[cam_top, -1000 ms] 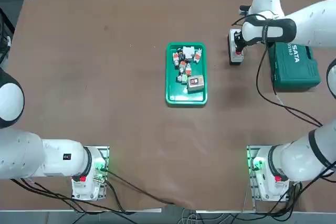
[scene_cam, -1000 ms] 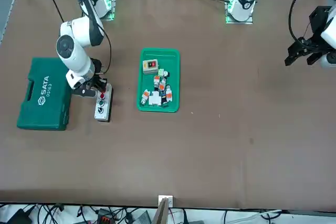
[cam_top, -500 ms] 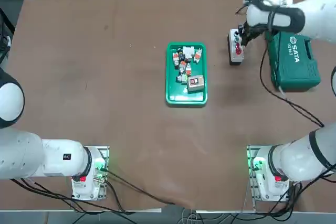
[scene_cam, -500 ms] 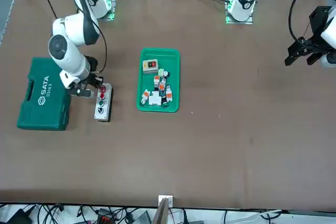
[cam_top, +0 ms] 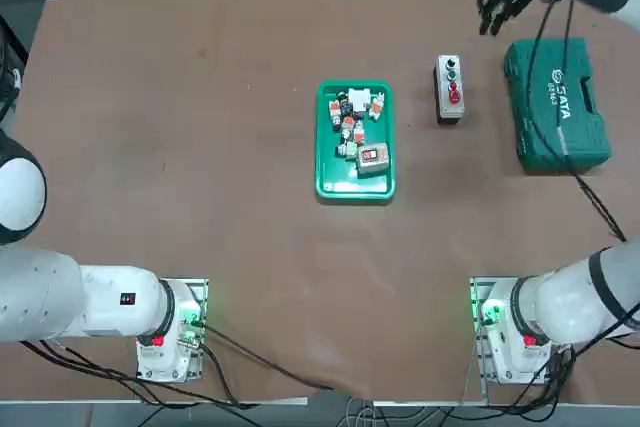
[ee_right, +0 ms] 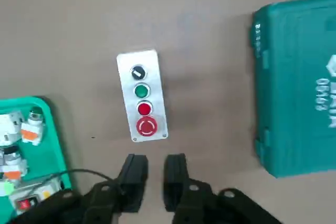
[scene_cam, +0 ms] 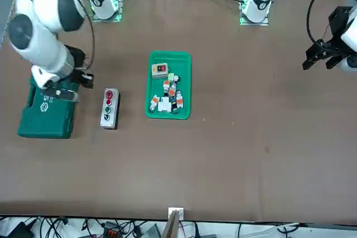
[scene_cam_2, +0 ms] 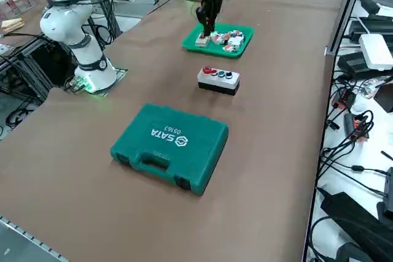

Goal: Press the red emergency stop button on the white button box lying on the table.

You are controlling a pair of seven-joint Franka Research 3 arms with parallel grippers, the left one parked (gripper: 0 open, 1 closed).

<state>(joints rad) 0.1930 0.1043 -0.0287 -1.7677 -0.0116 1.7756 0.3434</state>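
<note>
The white button box lies on the brown table, between the green tray and the green case. Its red emergency stop button sits at one end of the box, beside a smaller red, a green and a dark button. Nothing touches the button. My right gripper hangs high above the table, well clear of the box. Its fingers are shut to a narrow slit and hold nothing. The gripper shows at the far right of the top view.
A green tool case lies just right of the button box. A green tray holds several small parts and a small grey box with a red face. Cables run along the table's far edge.
My right gripper has lifted off the button box and pulled up and away, towards the green case. The box and its buttons, partly covered before, now show in full.
</note>
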